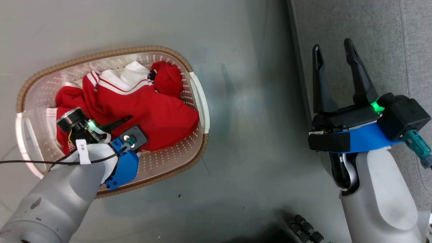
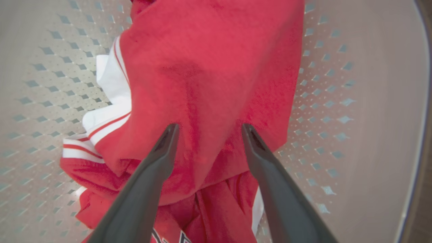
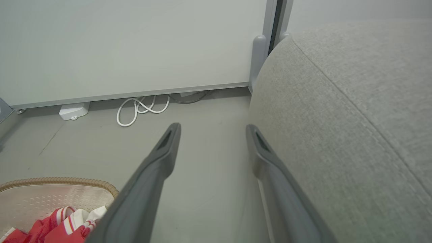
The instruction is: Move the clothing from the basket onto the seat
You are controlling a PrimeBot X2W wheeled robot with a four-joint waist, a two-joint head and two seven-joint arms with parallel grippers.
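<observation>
The red clothing (image 1: 152, 108) with white trim lies bunched in the cream basket (image 1: 111, 52) on the floor at the left. My left arm (image 1: 84, 162) reaches down into the basket. In the left wrist view my left gripper (image 2: 209, 130) is open, its two fingertips resting at the red clothing (image 2: 209, 67), a fold of cloth between them, not pinched. White lettering peeks out at the bottom edge. My right gripper (image 1: 332, 47) stands open and empty over the edge of the grey seat (image 1: 371, 40). The seat (image 3: 354, 118) lies just right of the right gripper (image 3: 212, 130).
Bare grey floor (image 1: 256, 118) separates basket and seat. A white coiled cable (image 3: 141, 108) and a small white box (image 3: 72, 111) lie along the pale wall panel. A dark ribbed part (image 1: 303, 229) shows at the bottom of the head view.
</observation>
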